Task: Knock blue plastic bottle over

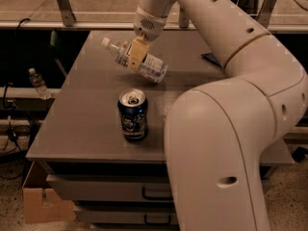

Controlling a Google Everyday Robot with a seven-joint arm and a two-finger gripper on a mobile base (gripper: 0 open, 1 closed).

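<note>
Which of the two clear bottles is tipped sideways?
The blue plastic bottle over the table, tilted with its cap leftward, in the hand. The small bottle left of the table stands upright.

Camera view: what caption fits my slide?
Gripper above the grey table holds the tilted clear plastic water bottle behind an upright blue drink can.

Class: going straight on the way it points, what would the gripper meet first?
The tilted blue plastic bottle, held in the gripper over the table's rear half; past it, probably the table itself, though depth is unclear.
</note>
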